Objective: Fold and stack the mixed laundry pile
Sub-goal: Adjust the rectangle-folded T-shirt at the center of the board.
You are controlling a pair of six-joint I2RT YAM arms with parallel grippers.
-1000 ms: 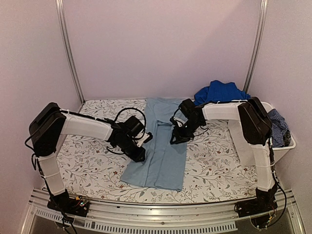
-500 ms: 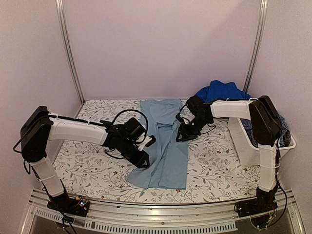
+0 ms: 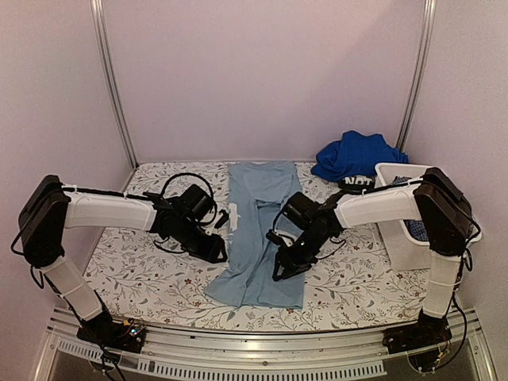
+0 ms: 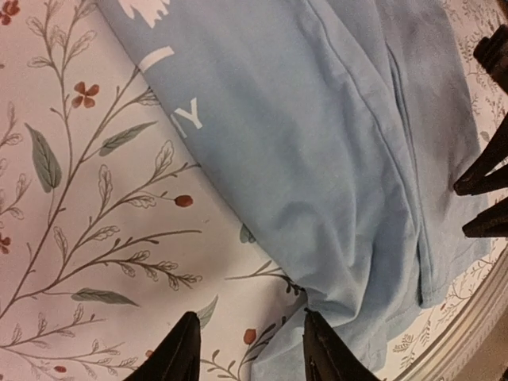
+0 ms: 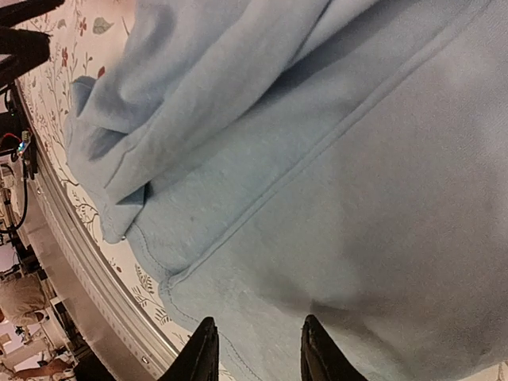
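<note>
One long, rumpled pale blue garment (image 3: 255, 238)

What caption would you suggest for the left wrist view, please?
Open left gripper over an edge of the pale blue garment on the leaf-patterned table cover.

A white table cover printed with grey leaves and small red flowers (image 3: 135, 274) lay flat across the tabletop. A white plastic tub (image 3: 406, 248) stood at its right edge. Slim silver metal posts (image 3: 111, 79) rose at the back corners against a plain pale wall (image 3: 262, 79). A ribbed aluminium rail (image 3: 262, 340) ran along the near edge.
</note>
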